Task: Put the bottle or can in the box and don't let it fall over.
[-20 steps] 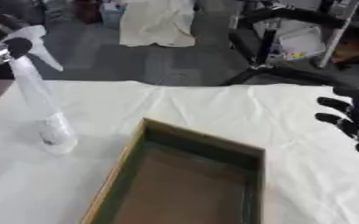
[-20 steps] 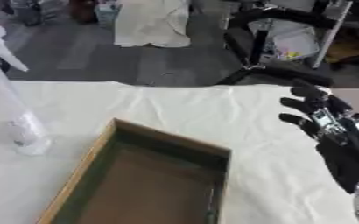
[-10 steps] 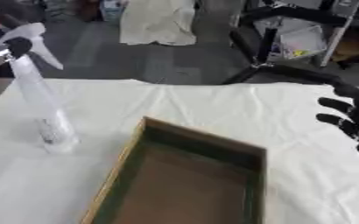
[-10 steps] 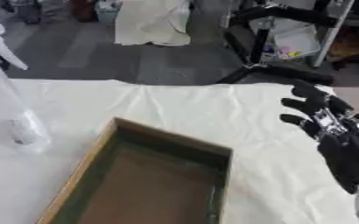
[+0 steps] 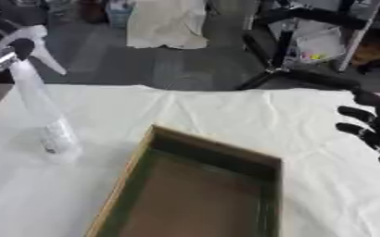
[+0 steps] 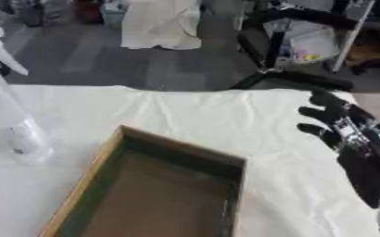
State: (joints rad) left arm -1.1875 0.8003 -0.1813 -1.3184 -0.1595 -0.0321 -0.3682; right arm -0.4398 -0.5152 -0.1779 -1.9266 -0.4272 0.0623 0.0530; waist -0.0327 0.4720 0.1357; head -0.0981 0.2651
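I have the tall clear plastic spray bottle with its white trigger head [image 5: 37,99] standing upright on the white cloth-covered table [image 5: 225,115], close to the left edge and just to the left of the box. My left hand [image 5: 0,44] shows only as dark and silver parts up at the bottle's neck, by the trigger; I cannot tell whether its fingers are curled round the neck or only beside it. The base of the bottle looks to be on the cloth, though I cannot be sure that it bears weight there.

The shallow open box with tan outer walls and a dark green inside [image 5: 197,194] lies askew in the middle of the table, towards the near edge, with nothing in it. My right hand [image 6: 347,139] is idle near the right edge, fingers spread and straight, touching nothing.

The bottle is not yet in the box. Judging from here, the risk is the bottle's shape: tall, narrow and top-heavy, held high up. If I swing it across by the neck, the base may lag and clip the box's left wall, tipping it. If I let go before the base sits flat on the box floor, it will likely topple. The wrinkled cloth could also snag the base if I drag instead of lift.
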